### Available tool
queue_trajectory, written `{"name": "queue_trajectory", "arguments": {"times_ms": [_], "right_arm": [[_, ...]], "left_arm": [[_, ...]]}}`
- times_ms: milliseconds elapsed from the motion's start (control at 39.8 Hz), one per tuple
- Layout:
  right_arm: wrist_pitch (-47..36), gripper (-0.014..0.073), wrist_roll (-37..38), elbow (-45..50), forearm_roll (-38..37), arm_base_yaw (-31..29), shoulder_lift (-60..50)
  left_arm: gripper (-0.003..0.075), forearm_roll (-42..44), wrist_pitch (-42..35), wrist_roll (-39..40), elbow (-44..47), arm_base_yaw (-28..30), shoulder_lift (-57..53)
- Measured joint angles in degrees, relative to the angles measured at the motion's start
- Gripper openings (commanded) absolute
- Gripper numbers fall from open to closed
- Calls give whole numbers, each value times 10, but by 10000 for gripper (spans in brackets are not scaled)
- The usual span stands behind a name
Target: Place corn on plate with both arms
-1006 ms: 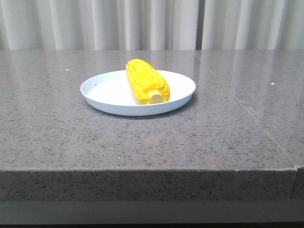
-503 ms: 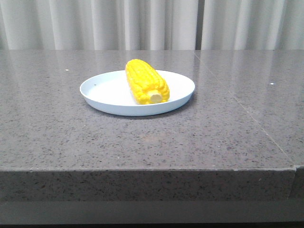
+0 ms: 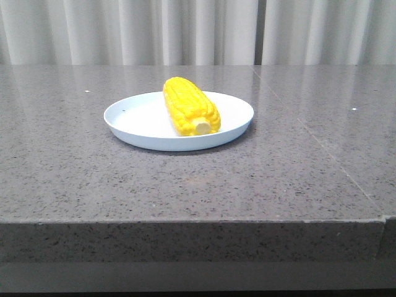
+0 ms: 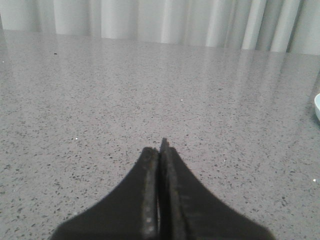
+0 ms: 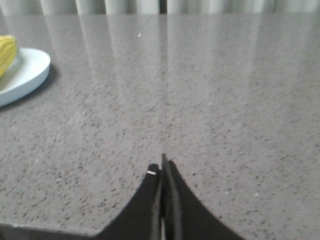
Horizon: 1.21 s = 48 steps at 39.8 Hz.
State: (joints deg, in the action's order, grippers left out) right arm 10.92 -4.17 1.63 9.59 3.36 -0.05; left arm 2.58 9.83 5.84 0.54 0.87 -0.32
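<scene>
Both end effectors, left (image 4: 159, 150) and right (image 5: 162, 167), pinched empty; corn (image 3: 190, 106) hasn't budged on plate (image 3: 136, 117), so basically done.

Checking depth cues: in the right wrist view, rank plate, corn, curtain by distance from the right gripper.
From the right gripper:
1. Plate, nearest, off to one side.
2. Corn, just past the plate's rim, lying on it.
3. Curtain, farthest, behind the table.

A staged test or lab-like setup rather than a lived-in room: a broad grey speckled stone-look bench (image 3: 204, 185) with a thick front edge stands before a plain backdrop of pale, pleated floor-length curtains (image 3: 185, 31), with no household furnishings around it.
</scene>
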Motion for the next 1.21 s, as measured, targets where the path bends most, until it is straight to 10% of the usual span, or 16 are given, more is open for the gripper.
{"name": "queue_trajectory", "arguments": {"times_ms": [1207], "right_arm": [[33, -64, 0, 0, 0, -18, -5]], "left_arm": [[-20, 0, 0, 0, 0, 0, 0]]}}
